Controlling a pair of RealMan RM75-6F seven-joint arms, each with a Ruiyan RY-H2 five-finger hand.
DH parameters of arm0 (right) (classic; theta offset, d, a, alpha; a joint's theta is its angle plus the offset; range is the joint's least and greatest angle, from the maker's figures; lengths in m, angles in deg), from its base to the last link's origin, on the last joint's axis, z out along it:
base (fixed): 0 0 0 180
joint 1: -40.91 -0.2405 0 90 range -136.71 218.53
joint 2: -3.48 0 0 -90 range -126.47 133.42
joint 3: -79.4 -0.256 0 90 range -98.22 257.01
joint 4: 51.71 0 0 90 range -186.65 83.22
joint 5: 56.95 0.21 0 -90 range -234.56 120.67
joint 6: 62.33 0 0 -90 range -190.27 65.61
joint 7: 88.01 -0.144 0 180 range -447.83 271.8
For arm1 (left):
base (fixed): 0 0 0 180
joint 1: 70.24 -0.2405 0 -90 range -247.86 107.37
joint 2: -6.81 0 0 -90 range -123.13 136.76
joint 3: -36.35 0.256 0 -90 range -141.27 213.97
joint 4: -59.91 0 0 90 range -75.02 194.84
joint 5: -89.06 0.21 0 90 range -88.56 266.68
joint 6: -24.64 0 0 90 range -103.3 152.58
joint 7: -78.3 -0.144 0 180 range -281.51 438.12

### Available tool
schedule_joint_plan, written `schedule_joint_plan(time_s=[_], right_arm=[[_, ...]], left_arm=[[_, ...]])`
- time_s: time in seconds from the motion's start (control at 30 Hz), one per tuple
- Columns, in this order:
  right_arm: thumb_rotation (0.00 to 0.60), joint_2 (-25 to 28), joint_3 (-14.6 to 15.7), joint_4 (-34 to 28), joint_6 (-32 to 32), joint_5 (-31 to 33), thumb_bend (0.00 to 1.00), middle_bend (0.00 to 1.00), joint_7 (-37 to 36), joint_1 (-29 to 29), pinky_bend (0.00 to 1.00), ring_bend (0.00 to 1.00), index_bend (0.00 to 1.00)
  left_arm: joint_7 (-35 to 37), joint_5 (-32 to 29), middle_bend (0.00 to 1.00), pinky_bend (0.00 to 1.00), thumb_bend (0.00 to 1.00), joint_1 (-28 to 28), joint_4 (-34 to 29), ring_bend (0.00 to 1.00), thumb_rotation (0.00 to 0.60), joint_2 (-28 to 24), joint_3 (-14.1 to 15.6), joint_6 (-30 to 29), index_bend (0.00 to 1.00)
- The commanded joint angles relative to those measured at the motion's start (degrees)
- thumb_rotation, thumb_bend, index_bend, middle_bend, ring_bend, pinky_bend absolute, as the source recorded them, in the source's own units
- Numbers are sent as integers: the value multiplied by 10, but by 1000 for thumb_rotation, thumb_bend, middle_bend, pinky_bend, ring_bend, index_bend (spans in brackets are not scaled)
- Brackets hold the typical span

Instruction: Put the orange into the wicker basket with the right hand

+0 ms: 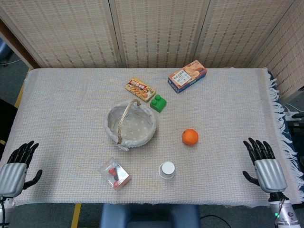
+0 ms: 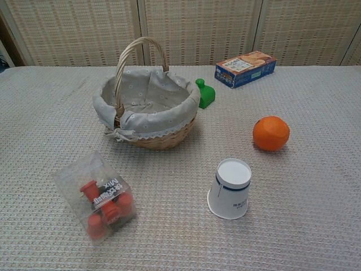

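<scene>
The orange (image 1: 190,137) (image 2: 271,133) lies on the cloth right of centre. To its left stands the wicker basket (image 1: 115,134) (image 2: 161,136), lined with pale fabric, handle upright, nothing visible inside. My right hand (image 1: 264,162) rests at the table's front right corner, fingers spread, holding nothing, well to the right of the orange. At the front left corner, my left hand (image 1: 18,166) is likewise open and holds nothing. Neither hand shows in the chest view.
A white paper cup (image 1: 167,169) (image 2: 230,188) stands upside down in front of the orange. A clear packet of red pieces (image 1: 115,174) (image 2: 98,196) lies front left. A green block (image 1: 158,102) (image 2: 205,94), a snack packet (image 1: 140,89) and a biscuit box (image 1: 187,75) (image 2: 245,69) sit behind the basket.
</scene>
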Motion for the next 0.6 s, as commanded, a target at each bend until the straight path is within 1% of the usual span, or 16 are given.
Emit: schedule_joint_plan(time_s=[0.03, 0.23, 0.37, 0.47, 0.6], right_arm=[[600, 0, 0, -1, -1, 0, 110, 0, 0, 0, 20, 0, 0], [600, 2, 0, -7, -8, 8, 110, 0, -3, -1, 20, 0, 0], [600, 4, -7, -31, -24, 29, 110, 0, -4, -7, 20, 0, 0], [600, 9, -22, -66, -51, 69, 110, 0, 5, -19, 20, 0, 0], [600, 6, -52, -104, -95, 131, 108, 0, 51, -53, 20, 0, 0]], left_arm=[[0, 0, 0, 112, 350, 0, 1, 0, 600, 0, 0, 0, 0], [-1, 1, 0, 112, 350, 0, 1, 0, 600, 1, 0, -2, 0], [1, -3, 0, 113, 350, -1, 2, 0, 600, 1, -2, -2, 0], [2, -2, 0, 113, 350, 0, 2, 0, 600, 1, -1, -1, 0], [5, 1, 0, 113, 349, -1, 4, 0, 600, 0, 0, -2, 0]])
